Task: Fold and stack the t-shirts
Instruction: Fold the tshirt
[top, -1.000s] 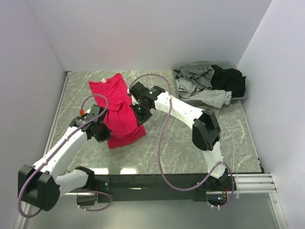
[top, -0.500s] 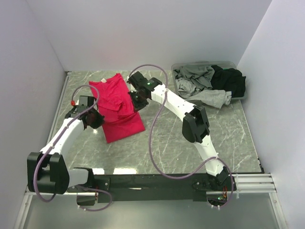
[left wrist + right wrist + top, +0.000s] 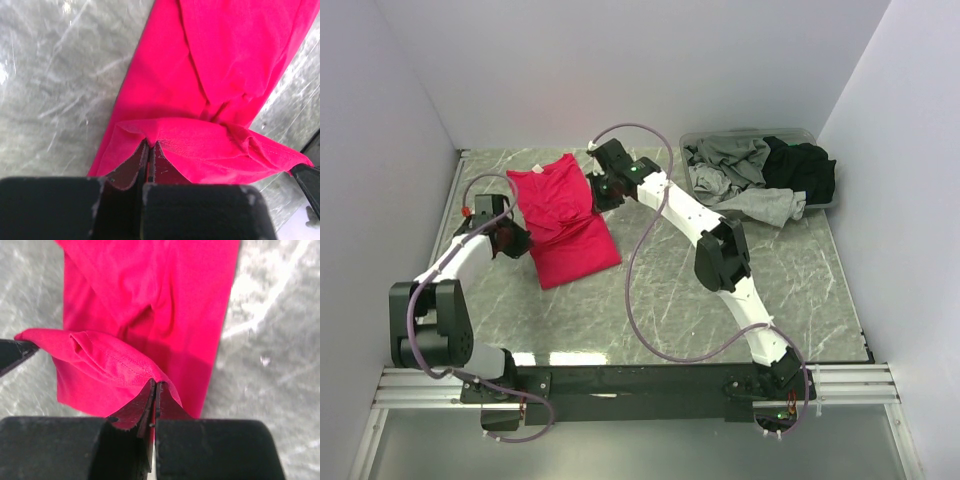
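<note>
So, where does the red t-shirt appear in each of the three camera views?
Top external: red t-shirt left of centre, between left end effector and right end effector.
Left wrist: red t-shirt fills centre and upper right, edge pinched at bottom.
Right wrist: red t-shirt fills upper left and centre, edge pinched at bottom.
Shared landmark: grey marbled table around it.

You are working in a robot lab cell, not a home: plain white walls [image 3: 620,70] box in a marble-pattern tabletop [image 3: 800,290], and the left arm [image 3: 455,262] and right arm [image 3: 680,210], trailing purple cables [image 3: 627,290], are bolted to an aluminium rail [image 3: 850,383].
</note>
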`<action>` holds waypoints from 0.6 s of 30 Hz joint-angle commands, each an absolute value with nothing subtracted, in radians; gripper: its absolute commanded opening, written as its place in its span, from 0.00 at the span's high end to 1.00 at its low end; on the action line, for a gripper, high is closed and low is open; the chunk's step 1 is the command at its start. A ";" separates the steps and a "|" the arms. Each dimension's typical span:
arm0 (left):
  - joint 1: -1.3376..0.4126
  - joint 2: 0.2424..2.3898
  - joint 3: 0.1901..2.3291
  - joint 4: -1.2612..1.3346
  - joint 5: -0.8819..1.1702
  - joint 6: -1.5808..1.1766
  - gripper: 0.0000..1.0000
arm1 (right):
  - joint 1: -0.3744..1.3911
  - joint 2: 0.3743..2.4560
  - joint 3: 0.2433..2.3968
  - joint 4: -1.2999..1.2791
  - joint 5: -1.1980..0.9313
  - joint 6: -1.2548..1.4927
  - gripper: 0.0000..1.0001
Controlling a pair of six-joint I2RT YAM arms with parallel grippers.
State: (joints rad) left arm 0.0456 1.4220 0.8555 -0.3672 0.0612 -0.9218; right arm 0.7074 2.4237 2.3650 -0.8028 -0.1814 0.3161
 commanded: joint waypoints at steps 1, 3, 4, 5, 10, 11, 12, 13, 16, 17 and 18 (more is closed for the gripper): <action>0.071 1.448 0.911 -0.296 0.091 -0.905 1.00 | 0.695 2.451 2.427 -0.701 -0.204 0.337 1.00; 0.084 1.463 0.925 -0.295 0.081 -0.908 1.00 | 0.695 2.463 2.433 -0.675 -0.207 0.342 1.00; 0.090 1.468 0.930 -0.293 0.075 -0.907 1.00 | 0.695 2.468 2.434 -0.666 -0.207 0.344 1.00; 0.100 1.474 0.939 -0.291 0.075 -0.908 1.00 | 0.692 2.471 2.436 -0.658 -0.204 0.345 1.00; 0.120 1.546 0.988 -0.264 0.095 -0.893 1.00 | 0.690 2.493 2.441 -0.614 -0.190 0.348 1.00; 0.121 1.558 1.002 -0.261 0.098 -0.891 1.00 | 0.690 2.497 2.442 -0.608 -0.183 0.350 1.00; 0.121 1.580 1.008 -0.258 0.100 -0.890 1.00 | 0.690 2.503 2.447 -0.595 -0.178 0.350 1.00; 0.127 1.591 1.015 -0.256 0.104 -0.890 1.00 | 0.689 2.508 2.456 -0.592 -0.175 0.354 0.97; 0.144 1.623 1.046 -0.253 0.113 -0.891 0.73 | 0.683 2.517 2.462 -0.571 -0.173 0.370 0.59; 0.153 1.624 1.061 -0.250 0.107 -0.887 0.55 | 0.680 2.516 2.461 -0.566 -0.173 0.371 0.50; 0.159 1.626 1.071 -0.250 0.104 -0.882 0.46 | 0.680 2.507 2.461 -0.560 -0.172 0.373 0.45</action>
State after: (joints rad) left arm 0.1368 1.6253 1.0080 -0.2924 0.0944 -0.8986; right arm 0.6933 2.5145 2.4092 -0.6292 -0.1879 0.3653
